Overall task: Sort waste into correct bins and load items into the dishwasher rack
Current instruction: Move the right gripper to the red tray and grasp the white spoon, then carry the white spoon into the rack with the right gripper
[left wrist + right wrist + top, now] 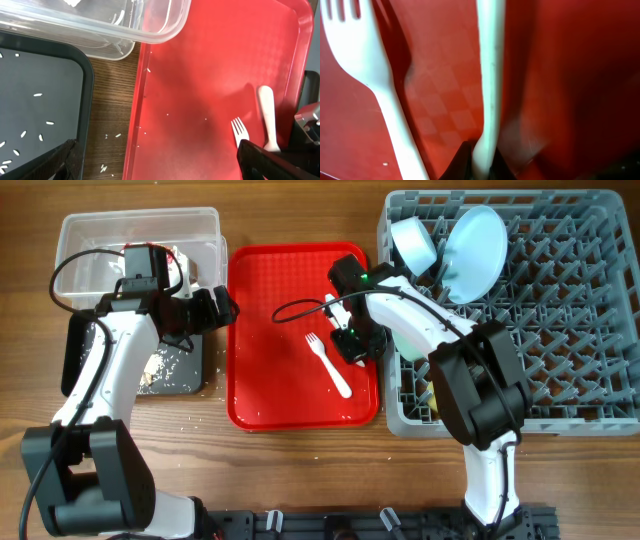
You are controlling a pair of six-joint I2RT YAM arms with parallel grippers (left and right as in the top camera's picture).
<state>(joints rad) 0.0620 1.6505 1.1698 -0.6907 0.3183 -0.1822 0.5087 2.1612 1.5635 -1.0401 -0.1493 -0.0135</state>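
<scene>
Over the red tray (260, 290) in the middle of the surface (300, 470), the right pincer (352, 348) is down low and clamped on the handle of a white spoon (490, 75). The spoon stands close beside the white fork (330, 368), which lies flat on the tray with its tines toward the far edge. The left pincer (228, 308) hangs at the tray's left rim, its fingers (65, 160) spread wide with nothing between them. Beneath that arm sit the clear tub (70, 225) and, nearer, the black tray (185, 370), which has pale crumbs (37, 95) scattered on it. To the right, the grey rack (580, 330) holds a pale blue plate (472, 255) and a bowl (412, 242) at its far left corner.
</scene>
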